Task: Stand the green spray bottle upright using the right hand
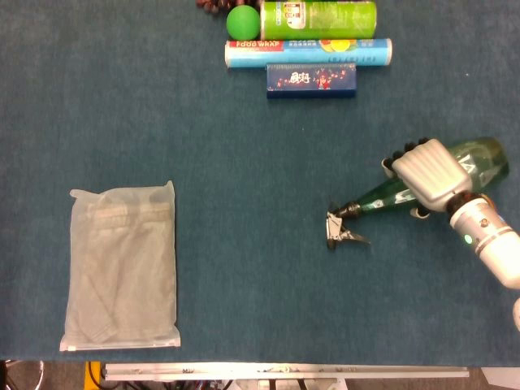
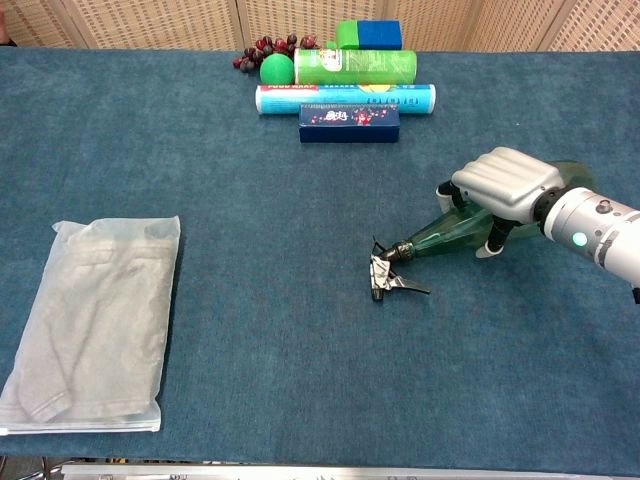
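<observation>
One clear plastic bag point(image 1: 122, 266) holding a folded pale garment is laid flat at the near left of the blue table point(image 1: 244, 146). At the far edge, a cluster of dark grapes point(image 2: 268, 46) is seen, then one green ball point(image 1: 242, 21), and one green canister point(image 1: 318, 19) lying on its side just beside the ball. One box with a green and a blue face point(image 2: 369, 34) is set behind the canister in the chest view. One roll box marked FOOD WRAP point(image 1: 309, 53) is laid just in front of the canister, and one dark blue box point(image 1: 311, 80) is placed nearer still, just beside the roll.

One green spray bottle point(image 1: 479, 156) is found at the right of the table, lying on its side, its trigger head point(image 1: 341, 230) pointed left and resting on the cloth, its wide base at the far right. One hand is visible: the right hand point(image 1: 428, 172) is laid palm-down over the middle of the bottle, its fingers point(image 2: 449, 194) curled down round the far side of the body and the thumb on the near side, so that the bottle is gripped. The forearm point(image 1: 487, 241) is extended from the near right edge. The left hand is shown in neither view.
</observation>
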Available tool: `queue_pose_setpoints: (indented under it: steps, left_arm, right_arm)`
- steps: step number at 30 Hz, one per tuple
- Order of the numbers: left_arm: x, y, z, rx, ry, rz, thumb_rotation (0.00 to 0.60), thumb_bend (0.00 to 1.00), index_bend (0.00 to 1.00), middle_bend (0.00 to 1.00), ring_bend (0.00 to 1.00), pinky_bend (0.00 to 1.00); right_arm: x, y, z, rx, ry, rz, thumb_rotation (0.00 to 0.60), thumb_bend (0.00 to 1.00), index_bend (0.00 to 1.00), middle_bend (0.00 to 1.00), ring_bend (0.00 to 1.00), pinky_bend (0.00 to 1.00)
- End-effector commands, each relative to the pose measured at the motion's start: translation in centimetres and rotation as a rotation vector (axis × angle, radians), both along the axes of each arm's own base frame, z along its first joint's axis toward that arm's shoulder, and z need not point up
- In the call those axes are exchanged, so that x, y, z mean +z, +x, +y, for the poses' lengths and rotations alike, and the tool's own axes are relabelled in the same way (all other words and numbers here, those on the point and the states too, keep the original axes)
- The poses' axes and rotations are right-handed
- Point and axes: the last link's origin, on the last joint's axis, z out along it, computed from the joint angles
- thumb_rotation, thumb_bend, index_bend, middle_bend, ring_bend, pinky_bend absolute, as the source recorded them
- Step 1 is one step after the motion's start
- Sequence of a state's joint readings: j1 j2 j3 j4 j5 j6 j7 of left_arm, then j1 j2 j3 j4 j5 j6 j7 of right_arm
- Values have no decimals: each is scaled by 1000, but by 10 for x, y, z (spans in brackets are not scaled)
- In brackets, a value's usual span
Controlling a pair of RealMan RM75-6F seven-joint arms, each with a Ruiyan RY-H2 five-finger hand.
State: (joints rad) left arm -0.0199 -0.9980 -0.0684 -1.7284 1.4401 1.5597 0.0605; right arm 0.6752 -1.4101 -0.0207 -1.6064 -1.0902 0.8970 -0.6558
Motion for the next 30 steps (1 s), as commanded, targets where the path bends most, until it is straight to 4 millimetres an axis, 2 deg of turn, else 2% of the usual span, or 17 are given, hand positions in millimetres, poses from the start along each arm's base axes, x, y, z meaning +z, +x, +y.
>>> queue_pose_setpoints:
  steps: [1,9,14,21,30]
  left_arm:
    - [0,0,0,0,1,-1,600,51,376,216,93,145]
    - [0,0,0,2,0,1,600,51,376,215,93,145]
    - [-2,0,1,5,-5,7,600,51,376,215,93,145]
    - [-3,-1,2,9,-11,11,600,51,376,215,93,145]
    - [-3,-2,2,12,-11,11,600,51,376,215,93,145]
  right_arm:
    - [6,2,2,-1,-12,-27,600,42,525,515,374,391]
    - [35,20,4,-10,-90,-230,600,45,528,518,376,391]
    - [47,25,5,-31,-115,-452,600,44,528,518,376,391]
    - [42,17,6,-130,-81,-867,600,42,528,518,376,403]
    - [31,3,2,-295,-77,-1242,600,41,528,518,376,405]
